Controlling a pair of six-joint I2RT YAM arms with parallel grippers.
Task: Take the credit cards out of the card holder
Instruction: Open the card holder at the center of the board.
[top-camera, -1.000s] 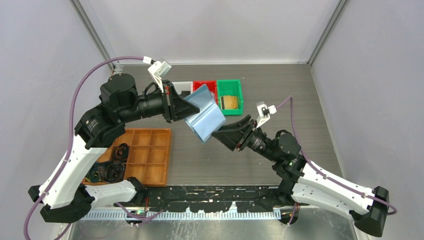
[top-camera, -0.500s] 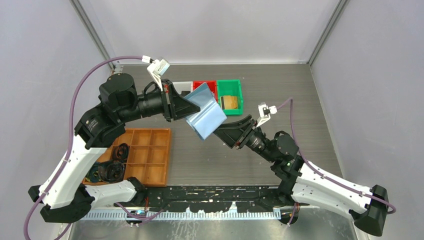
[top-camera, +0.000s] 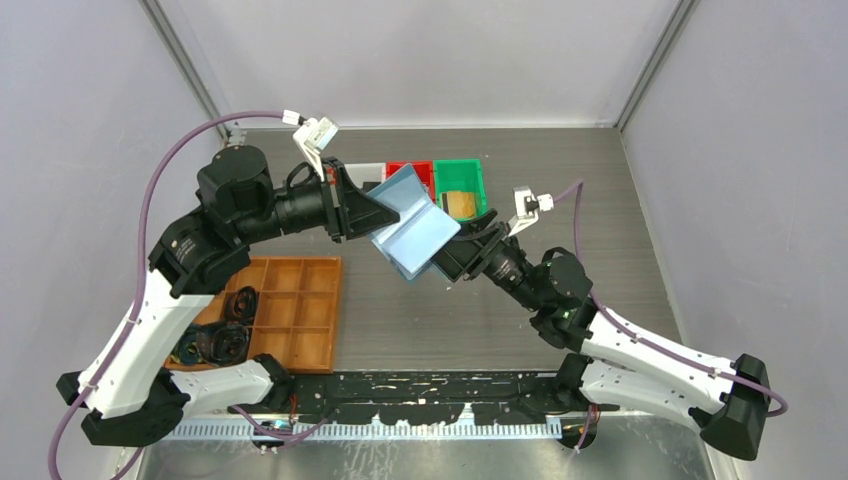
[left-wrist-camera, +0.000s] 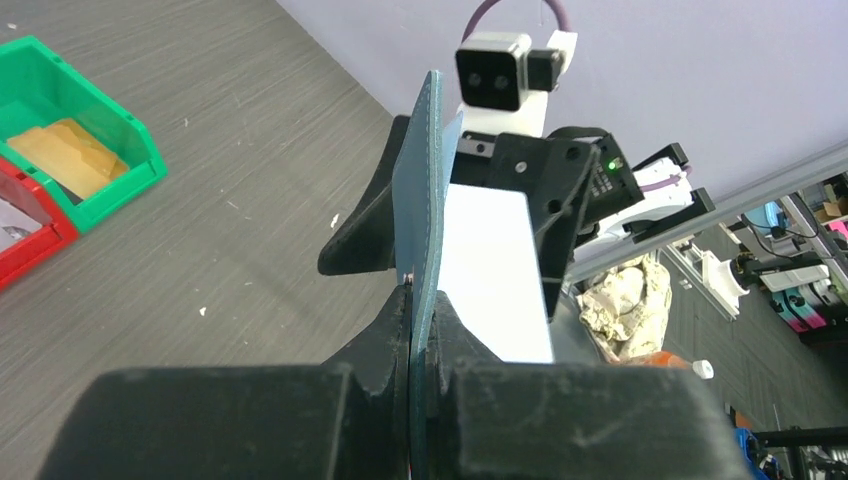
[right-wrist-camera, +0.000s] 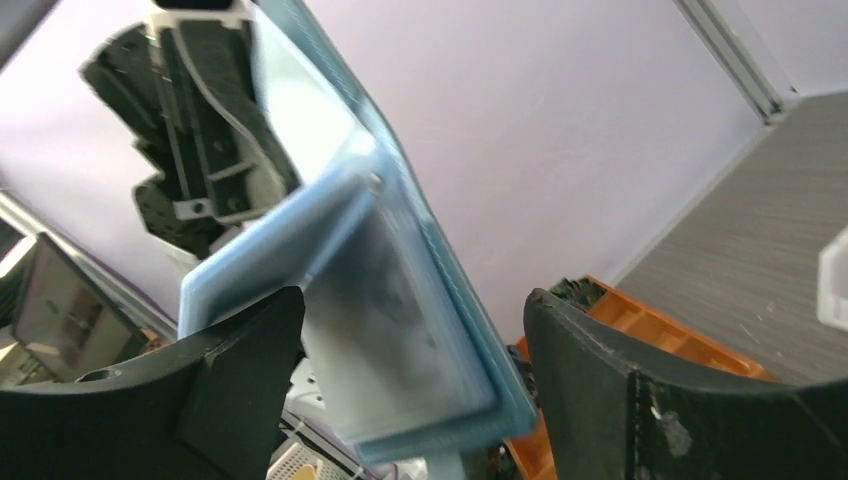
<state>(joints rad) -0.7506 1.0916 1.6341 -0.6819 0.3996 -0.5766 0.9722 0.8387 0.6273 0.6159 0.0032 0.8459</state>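
Your left gripper (top-camera: 372, 215) is shut tight on one edge of the blue wallet (top-camera: 412, 233) and holds it up in the air over the middle of the table (top-camera: 600, 200). Your right gripper (top-camera: 452, 258) reaches in from 4 o'clock of the wallet. Its jaws are wide open, with the wallet's lower flap between them and not touching them in the wrist view. Gold cards lie in the green bin (top-camera: 459, 190) at 1 o'clock of the wallet. The pocket looks grey and blurry, so you cannot tell if a card is inside. Here is what could go wrong, I think: if you close the right jaws here, they may pinch the whole flap and not just a card. Then a pull could tug the soft wallet out of the left grip, and it would fall
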